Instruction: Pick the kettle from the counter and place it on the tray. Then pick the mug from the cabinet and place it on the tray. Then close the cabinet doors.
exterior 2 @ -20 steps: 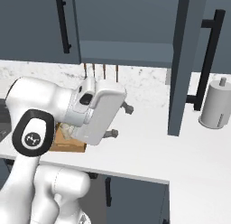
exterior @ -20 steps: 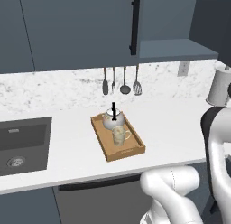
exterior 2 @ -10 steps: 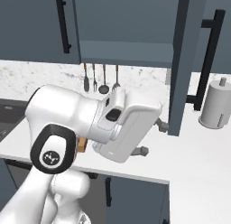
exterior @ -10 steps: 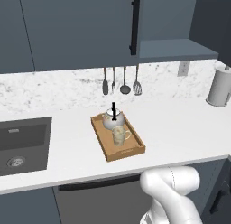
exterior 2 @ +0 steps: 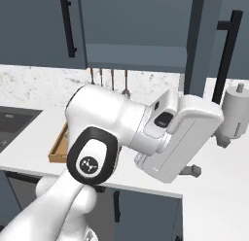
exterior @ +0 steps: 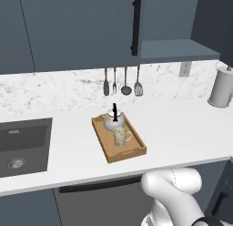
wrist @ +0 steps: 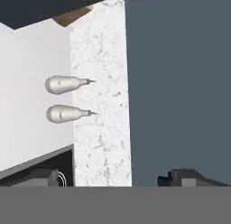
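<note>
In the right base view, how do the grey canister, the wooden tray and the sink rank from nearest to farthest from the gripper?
Measured from the gripper:
1. The grey canister, close by on the right end of the counter.
2. The tray, away to the left, mostly hidden behind the arm.
3. The sink, at the far left edge, beyond the tray.

Two base views behind the arm – both facing the counter (exterior: 182, 129), hand view rolled sideways
</note>
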{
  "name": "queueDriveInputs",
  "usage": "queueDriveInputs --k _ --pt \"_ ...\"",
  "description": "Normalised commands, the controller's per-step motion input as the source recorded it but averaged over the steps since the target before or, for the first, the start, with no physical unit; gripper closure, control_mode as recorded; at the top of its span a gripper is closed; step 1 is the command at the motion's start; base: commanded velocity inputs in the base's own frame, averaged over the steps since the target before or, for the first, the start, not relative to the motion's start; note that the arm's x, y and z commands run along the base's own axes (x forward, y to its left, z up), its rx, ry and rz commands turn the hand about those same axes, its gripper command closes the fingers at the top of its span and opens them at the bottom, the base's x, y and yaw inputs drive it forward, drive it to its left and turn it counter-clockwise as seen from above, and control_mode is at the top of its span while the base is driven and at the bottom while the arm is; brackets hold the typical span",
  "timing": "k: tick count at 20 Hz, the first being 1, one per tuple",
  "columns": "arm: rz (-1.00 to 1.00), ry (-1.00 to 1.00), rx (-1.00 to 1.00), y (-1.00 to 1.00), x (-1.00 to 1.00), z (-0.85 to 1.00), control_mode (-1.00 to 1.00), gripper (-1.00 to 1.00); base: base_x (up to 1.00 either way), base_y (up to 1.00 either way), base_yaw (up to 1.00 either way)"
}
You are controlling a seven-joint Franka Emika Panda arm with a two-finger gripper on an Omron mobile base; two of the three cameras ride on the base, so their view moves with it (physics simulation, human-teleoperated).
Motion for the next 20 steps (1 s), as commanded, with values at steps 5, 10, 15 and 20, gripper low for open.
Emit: queueDriveInputs --k 5,10,15,20 --pt "-0.01 0.23 -0.11 -0.47 0.15 0.07 -1.00 -1.00 0.00 0.00 0.00" --pt "0.11 0.08 -0.14 -0.19 0.30 0.00 -1.00 -1.00 0.00 0.00 0.00" --pt "0.25 0.02 -0.01 -0.05 0.41 0.03 -1.00 -1.00 0.00 0.00 0.00" --pt "0.33 0.02 0.00 0.01 0.43 0.07 -1.00 -1.00 0.00 0.00 0.00"
